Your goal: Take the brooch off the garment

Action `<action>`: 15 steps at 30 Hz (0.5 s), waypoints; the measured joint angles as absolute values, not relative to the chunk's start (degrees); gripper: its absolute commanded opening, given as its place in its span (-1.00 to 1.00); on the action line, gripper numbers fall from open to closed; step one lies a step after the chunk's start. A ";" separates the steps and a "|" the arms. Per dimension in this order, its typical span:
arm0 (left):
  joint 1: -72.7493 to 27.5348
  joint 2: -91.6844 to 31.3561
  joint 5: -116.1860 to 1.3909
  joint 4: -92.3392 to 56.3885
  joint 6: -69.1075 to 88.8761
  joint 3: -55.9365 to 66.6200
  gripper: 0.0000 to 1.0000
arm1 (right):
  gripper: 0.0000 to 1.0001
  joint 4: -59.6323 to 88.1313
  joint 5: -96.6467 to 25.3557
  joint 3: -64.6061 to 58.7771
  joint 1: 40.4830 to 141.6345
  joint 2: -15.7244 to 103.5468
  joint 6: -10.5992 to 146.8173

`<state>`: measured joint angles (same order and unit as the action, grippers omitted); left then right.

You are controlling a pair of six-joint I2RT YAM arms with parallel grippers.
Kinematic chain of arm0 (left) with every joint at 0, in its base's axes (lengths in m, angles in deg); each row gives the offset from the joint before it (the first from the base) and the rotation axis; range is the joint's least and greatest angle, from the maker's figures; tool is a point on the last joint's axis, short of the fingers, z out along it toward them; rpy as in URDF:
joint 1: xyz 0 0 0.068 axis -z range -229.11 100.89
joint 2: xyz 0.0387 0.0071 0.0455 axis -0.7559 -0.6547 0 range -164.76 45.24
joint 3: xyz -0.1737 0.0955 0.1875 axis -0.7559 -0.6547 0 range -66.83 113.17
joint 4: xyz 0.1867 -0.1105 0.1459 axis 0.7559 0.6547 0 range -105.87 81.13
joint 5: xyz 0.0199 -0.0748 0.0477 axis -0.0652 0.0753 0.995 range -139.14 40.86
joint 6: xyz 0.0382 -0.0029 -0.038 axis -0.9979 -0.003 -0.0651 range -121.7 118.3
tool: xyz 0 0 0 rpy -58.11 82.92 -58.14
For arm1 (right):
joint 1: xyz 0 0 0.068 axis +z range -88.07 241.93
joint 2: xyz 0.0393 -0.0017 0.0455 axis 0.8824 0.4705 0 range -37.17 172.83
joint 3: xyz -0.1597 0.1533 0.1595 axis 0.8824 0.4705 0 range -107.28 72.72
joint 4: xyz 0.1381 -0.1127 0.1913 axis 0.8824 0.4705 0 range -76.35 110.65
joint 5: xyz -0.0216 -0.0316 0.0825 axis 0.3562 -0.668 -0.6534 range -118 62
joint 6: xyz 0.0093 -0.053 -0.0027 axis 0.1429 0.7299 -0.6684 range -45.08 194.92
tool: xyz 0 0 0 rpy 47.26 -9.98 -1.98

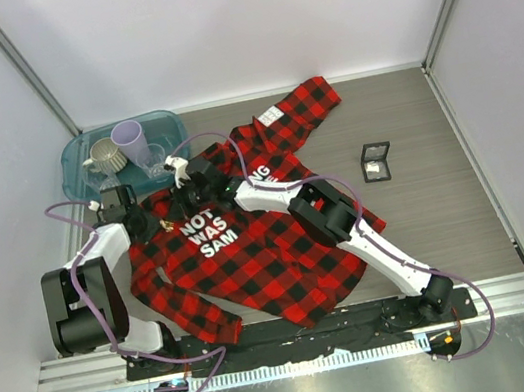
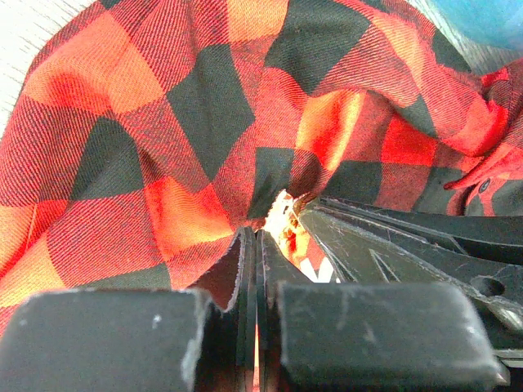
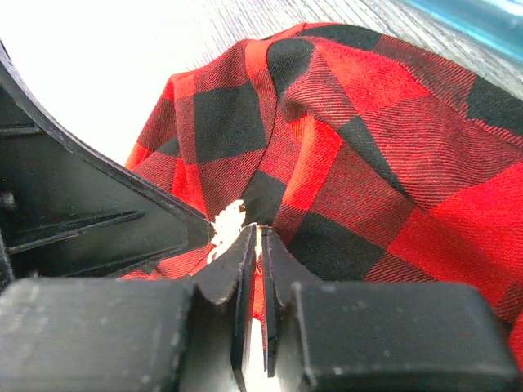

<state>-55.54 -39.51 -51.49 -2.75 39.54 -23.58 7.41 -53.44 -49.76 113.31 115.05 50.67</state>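
The brooch sits on a raised fold of the garment, between the left gripper and the right gripper, whose jaws are each pinched together on plaid beside it. Glare hides its long axis; only the top view shows the white lettering whole.

Overhead view far; wrist views close, sharing garment.

Garment spread on table; left gripper and right gripper meet on its shoulder nearest teal tub
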 measured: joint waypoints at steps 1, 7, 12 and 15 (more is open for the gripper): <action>-55.54 -39.51 -51.49 -2.75 39.54 -23.58 -1.00 | -0.76 7.44 -53.44 -49.76 113.33 115.03 50.76; -55.54 -39.51 -51.49 -2.75 39.56 -23.56 -1.00 | -0.85 7.50 -53.39 -49.87 113.44 115.25 51.15; -55.54 -39.51 -51.51 -2.46 39.56 -23.52 -1.00 | -0.89 8.57 -52.52 -50.52 113.77 115.27 52.60; -55.54 -39.51 -51.49 -2.22 39.56 -23.45 -1.00 | -0.90 9.05 -51.84 -50.94 114.05 115.38 53.36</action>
<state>-55.54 -39.51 -51.49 -2.22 39.56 -23.45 9.05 -51.84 -50.94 114.05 115.38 53.36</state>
